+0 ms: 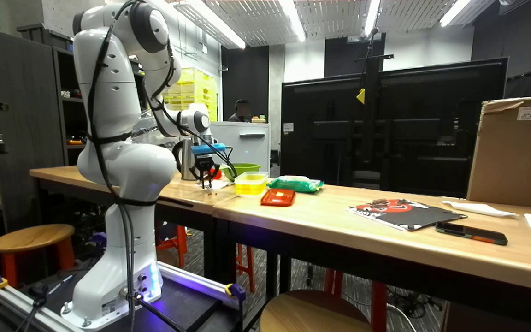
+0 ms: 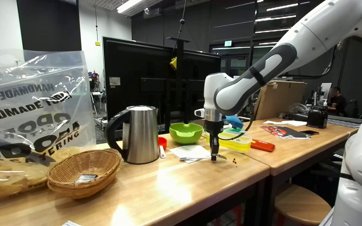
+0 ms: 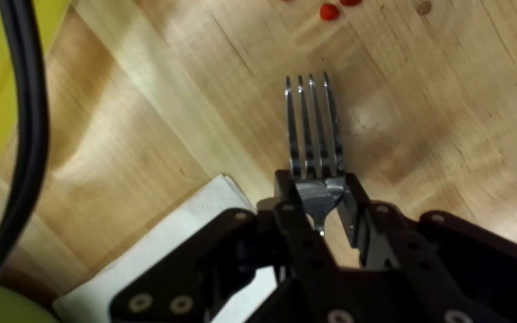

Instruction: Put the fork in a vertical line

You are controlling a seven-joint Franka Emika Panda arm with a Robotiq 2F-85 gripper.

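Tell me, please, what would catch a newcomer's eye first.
The white robot arm would probably come first, towering beside the table in an exterior view. The catering bag by the wicker basket also stands out, as does the fork in the gripper in the wrist view.

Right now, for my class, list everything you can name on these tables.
fork: 1, silver, in gripper
bits: several, red and brown, near fork
papers: at least 3, white, near gripper and box
kettle: 1, silver and black, beside basket
basket: at least 1, tan, beside bag
bag: 1, clear, beside basket
cup: 1, red, beside kettle
bowl: 1, green, near tub
tub: 1, yellow, beside packet
packet: 1, green, beside tub
tray: 1, red, near tub
booklet: 1, mostly black, beside phone
phone: 1, black, beside booklet
box: 1, brown, behind papers
gripper: 1, black, closed on fork
arm: 1, white, above gripper
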